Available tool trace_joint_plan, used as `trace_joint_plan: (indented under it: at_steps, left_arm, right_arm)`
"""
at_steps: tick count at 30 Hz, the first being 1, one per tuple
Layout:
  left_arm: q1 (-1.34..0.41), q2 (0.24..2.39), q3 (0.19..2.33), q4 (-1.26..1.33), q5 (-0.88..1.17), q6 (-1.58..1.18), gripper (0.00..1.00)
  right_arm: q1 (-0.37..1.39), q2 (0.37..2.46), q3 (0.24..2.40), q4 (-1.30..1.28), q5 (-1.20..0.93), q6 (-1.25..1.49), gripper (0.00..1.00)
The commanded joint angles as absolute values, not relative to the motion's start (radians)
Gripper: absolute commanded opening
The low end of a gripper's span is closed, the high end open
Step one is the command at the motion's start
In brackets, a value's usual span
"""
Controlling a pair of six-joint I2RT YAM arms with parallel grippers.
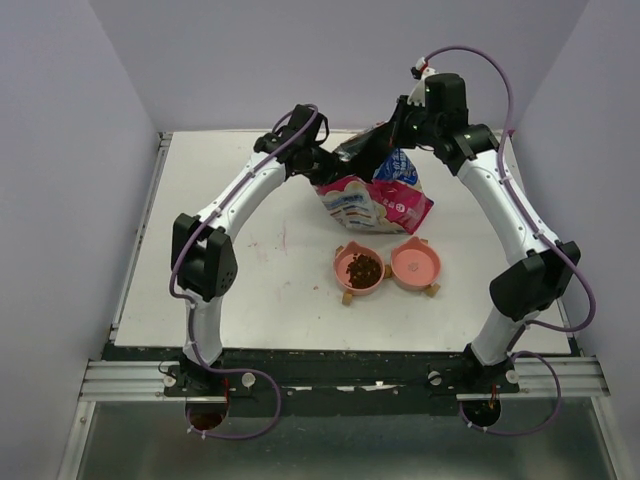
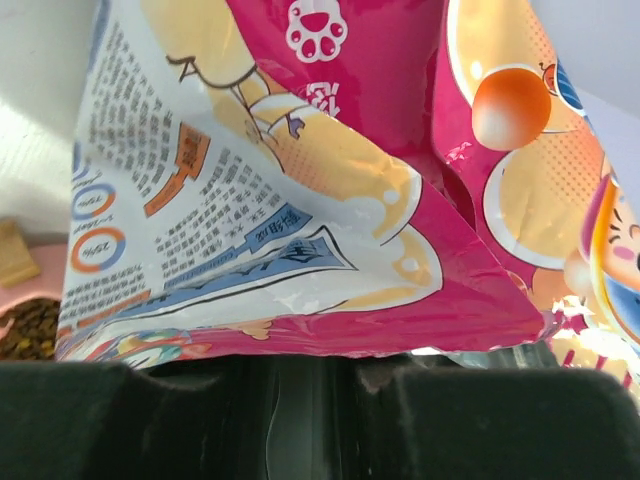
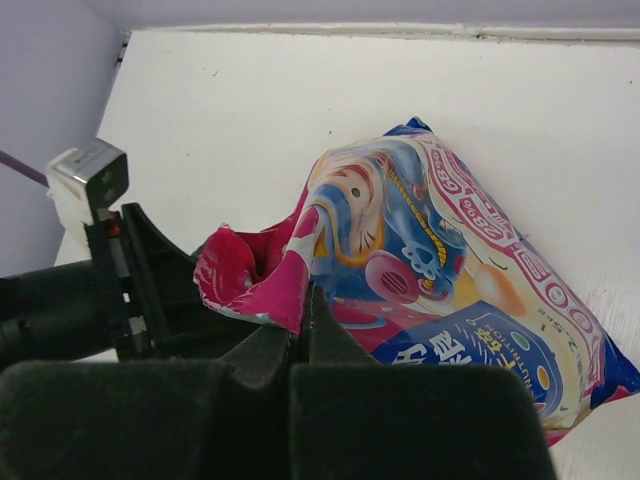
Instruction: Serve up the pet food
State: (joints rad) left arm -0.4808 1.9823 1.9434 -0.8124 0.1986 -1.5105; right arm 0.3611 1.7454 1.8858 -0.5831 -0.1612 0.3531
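Right now I see both arms reaching to the far middle of the table [image 1: 250, 300], meeting at the printed bag [image 1: 375, 200], which hangs tilted between them with its lower end towards the bowls.

The right gripper [image 1: 388, 138] is pinched tight on the bag's top rim. From its own wrist camera, the right gripper [image 3: 300, 325] has its jaws pressed together on a crumpled pink fold of the bag [image 3: 430, 260], just beside the open mouth. The other arm's black gripper shows just across that mouth.

The left gripper [image 1: 318, 165] sits at the bag's upper left corner. In its wrist view, the left gripper [image 2: 300, 368] has its jaws standing narrow, partly closed on the pink edge of the bag [image 2: 300, 200], which fills nearly the whole picture above the pads.

The pet food [image 1: 363, 268] lies as a small dark heap in the left bowl [image 1: 340, 265] of the pink pair, towards its right side. That bowl sits on the table just in front of the bag's lower end, and the right bowl [image 1: 416, 262] touches it on the right. A corner of the same pet food [image 2: 28, 330] shows at the left edge of the left wrist view, below the bag's printed side.
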Motion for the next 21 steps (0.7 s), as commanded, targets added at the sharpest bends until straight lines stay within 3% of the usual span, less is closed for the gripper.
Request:
trace_joint_plan:
  at_steps: [1,9,14,21]
  left_arm:
    - [-0.471,2.081,1.913,-0.692,0.048,-1.545,0.00]
    - [-0.506,2.203,1.806,-0.134,0.237,-1.597,0.00]
    - [-0.491,2.210,1.539,0.608,0.345,-1.788,0.00]
    - [-0.443,2.140,1.453,0.931,0.460,-1.835,0.00]
  right_arm:
    - [0.370,1.704,1.983,-0.423,-0.187,0.429,0.00]
    - [0.367,1.689,1.954,-0.442,-0.166,0.449,0.00]
    - [0.327,1.671,1.902,-0.417,-0.173,0.480,0.00]
    - [0.261,1.670,1.867,-0.400,-0.181,0.474,0.00]
